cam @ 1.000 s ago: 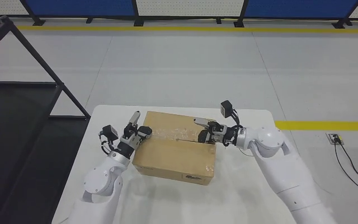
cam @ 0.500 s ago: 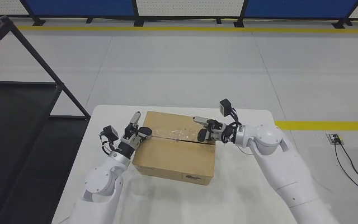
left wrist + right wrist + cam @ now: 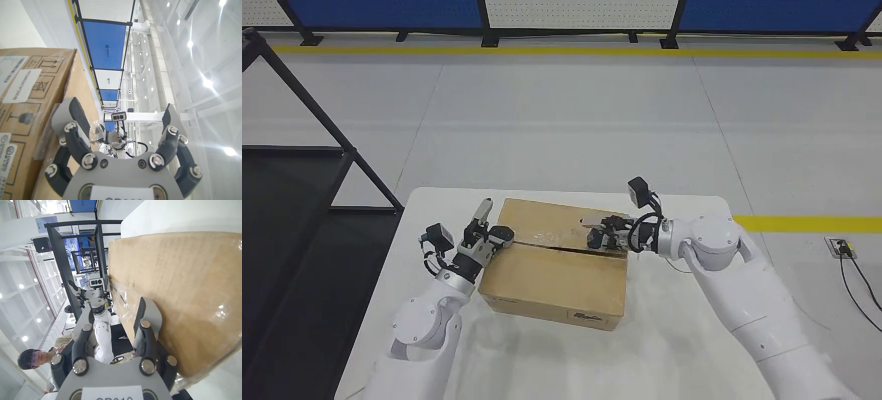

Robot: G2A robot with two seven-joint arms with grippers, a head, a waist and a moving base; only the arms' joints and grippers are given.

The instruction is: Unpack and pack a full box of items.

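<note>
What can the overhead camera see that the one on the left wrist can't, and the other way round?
From above: the black frame beside the table. From the left wrist: handling symbols and stickers on the end of the cardboard box. Shared: that box, with the open left gripper at one end and the right gripper at the other.

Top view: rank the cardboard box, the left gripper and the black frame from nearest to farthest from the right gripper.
1. Cardboard box: the right gripper is at its top seam, right end.
2. Left gripper: at the box's opposite, left end.
3. Black frame: farthest out, beyond the left gripper.
</note>
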